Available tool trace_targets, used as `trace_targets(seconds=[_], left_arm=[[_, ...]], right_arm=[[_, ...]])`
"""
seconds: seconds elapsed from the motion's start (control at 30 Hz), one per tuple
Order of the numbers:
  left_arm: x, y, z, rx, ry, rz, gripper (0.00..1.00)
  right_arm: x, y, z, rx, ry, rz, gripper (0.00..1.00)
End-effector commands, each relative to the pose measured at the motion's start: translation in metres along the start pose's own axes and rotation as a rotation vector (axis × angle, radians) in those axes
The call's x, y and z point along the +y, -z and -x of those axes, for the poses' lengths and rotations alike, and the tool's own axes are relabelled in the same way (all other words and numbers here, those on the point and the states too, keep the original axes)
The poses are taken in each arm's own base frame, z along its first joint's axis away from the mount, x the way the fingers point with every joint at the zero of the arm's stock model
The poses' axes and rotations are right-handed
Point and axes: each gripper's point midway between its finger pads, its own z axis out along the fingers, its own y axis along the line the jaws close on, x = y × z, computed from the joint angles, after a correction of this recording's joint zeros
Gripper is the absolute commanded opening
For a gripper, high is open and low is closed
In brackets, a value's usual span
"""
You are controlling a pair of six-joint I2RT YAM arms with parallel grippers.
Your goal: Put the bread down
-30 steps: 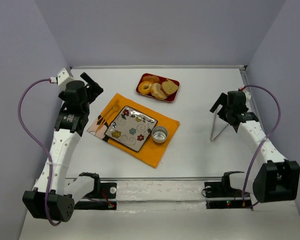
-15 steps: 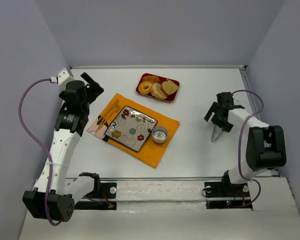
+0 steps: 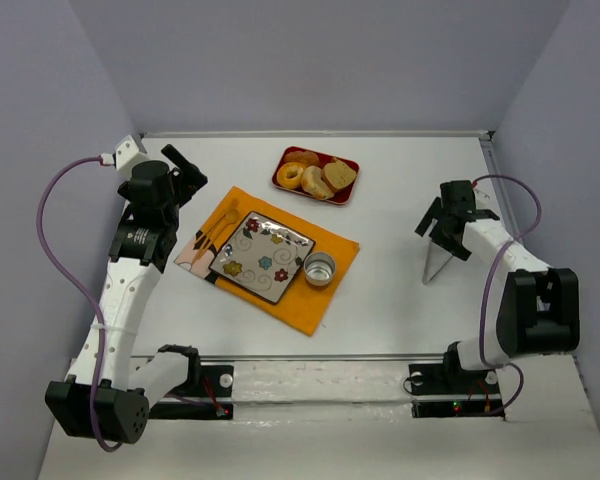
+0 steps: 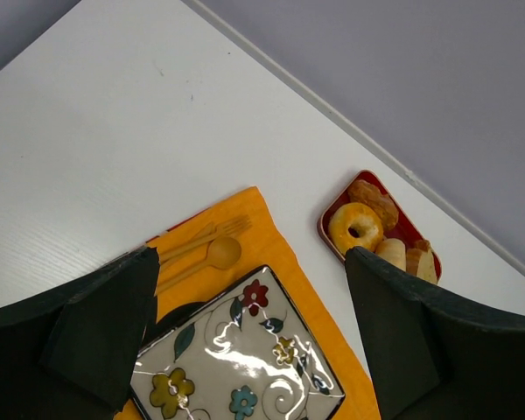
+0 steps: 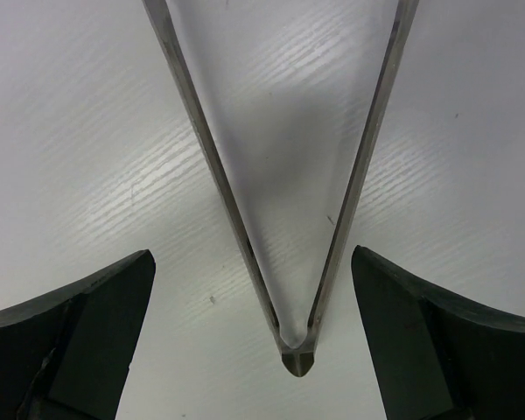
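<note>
Two grippers, both spread wide. Right gripper (image 5: 252, 258) hovers over V-shaped metal tongs (image 5: 297, 350) at the table's 3 o'clock, straddling the hinge end. Left gripper (image 3: 187, 170) is empty, at 10 o'clock of the floral square plate (image 3: 263, 257). Bread pieces (image 3: 315, 177) sit in a red rectangular tray (image 3: 352, 185), at the plate's 12 o'clock.

Left wrist view: floral plate (image 4: 245, 372) cut off at bottom edge, one corner behind left hand (image 4: 249, 258) fingers (image 4: 96, 324). Red tray (image 4: 323, 229) half hidden by one finger; bread (image 4: 392, 254) at that end partly covered. Right wrist view: tongs (image 5: 296, 357) run off top edge.
</note>
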Motion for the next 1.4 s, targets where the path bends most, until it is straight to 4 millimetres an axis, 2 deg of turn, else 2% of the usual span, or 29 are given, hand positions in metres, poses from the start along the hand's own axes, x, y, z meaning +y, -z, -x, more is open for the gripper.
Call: trace_targets(seconds=[0.0,0.07,0.27,0.3,0.47,0.5,0.63,0.67,0.7,0.73,0.83,0.93,0.97,1.0,1.03,1.1,1.13,1.17,1.2,1.23,1.27,1.33,1.37], left_arm=[[-0.005,-0.002,0.012,-0.043,0.006,-0.015,0.99],[-0.006,-0.001,0.014,-0.048,0.008,-0.017,0.99],[-0.008,-0.004,0.014,-0.044,0.004,-0.019,0.99],[-0.008,-0.004,0.013,-0.041,0.002,-0.018,0.99],[-0.005,0.001,0.018,-0.056,0.006,-0.008,0.99],[-0.004,0.002,0.019,-0.062,0.008,-0.002,0.99],[-0.002,0.006,0.023,-0.076,0.013,0.002,0.99],[-0.002,0.007,0.024,-0.078,0.014,0.003,0.99],[-0.002,0.008,0.025,-0.081,0.013,0.002,0.99],[-0.003,0.009,0.025,-0.080,0.015,-0.001,0.99],[-0.004,0.009,0.027,-0.084,0.017,-0.004,0.99],[-0.004,0.010,0.027,-0.086,0.018,-0.005,0.99],[-0.004,0.011,0.027,-0.085,0.019,-0.007,0.99],[-0.003,0.011,0.027,-0.085,0.019,-0.007,0.99],[-0.003,0.012,0.027,-0.087,0.022,-0.006,0.99],[-0.003,0.013,0.028,-0.093,0.024,-0.008,0.99],[-0.003,0.013,0.028,-0.093,0.026,-0.011,0.99],[-0.004,0.013,0.028,-0.094,0.026,-0.012,0.99],[-0.004,0.013,0.028,-0.094,0.026,-0.012,0.99],[-0.004,0.013,0.028,-0.093,0.025,-0.013,0.99],[-0.004,0.013,0.029,-0.095,0.025,-0.012,0.99],[-0.004,0.012,0.029,-0.094,0.025,-0.011,0.99],[-0.004,0.012,0.028,-0.093,0.024,-0.011,0.99]], right_arm=[[-0.011,-0.005,-0.003,0.029,-0.050,-0.043,1.00],[-0.015,-0.009,-0.009,0.047,-0.066,-0.055,1.00],[-0.006,-0.030,-0.015,0.092,-0.044,-0.048,1.00],[-0.008,-0.040,-0.021,0.123,-0.045,-0.060,1.00],[-0.014,-0.066,-0.025,0.158,-0.066,-0.084,0.99],[-0.013,-0.068,-0.028,0.168,-0.067,-0.080,0.97],[-0.016,-0.073,-0.035,0.186,-0.074,-0.076,0.71],[-0.015,-0.068,-0.030,0.168,-0.074,-0.068,0.61],[-0.015,-0.065,-0.027,0.156,-0.073,-0.059,0.58],[-0.015,-0.060,-0.024,0.144,-0.064,-0.050,0.50],[-0.003,-0.036,0.000,0.078,-0.055,0.031,0.44],[0.021,-0.001,0.032,0.025,0.052,0.184,0.46],[0.023,0.003,0.025,0.051,0.094,0.210,0.46],[0.042,0.020,0.038,0.048,0.123,0.311,0.46],[0.045,0.031,0.040,0.057,0.187,0.349,0.46],[0.068,0.055,0.044,0.066,0.256,0.503,0.45],[0.084,0.076,0.046,0.055,0.318,0.617,0.45],[0.088,0.082,0.051,0.030,0.357,0.631,0.45],[0.098,0.095,0.050,0.020,0.401,0.700,0.45],[0.107,0.107,0.059,-0.023,0.444,0.732,0.45],[0.118,0.115,0.054,-0.044,0.532,0.761,0.49],[0.134,0.132,0.061,-0.088,0.611,0.796,0.49],[0.147,0.135,0.054,-0.083,0.660,0.819,0.49]])
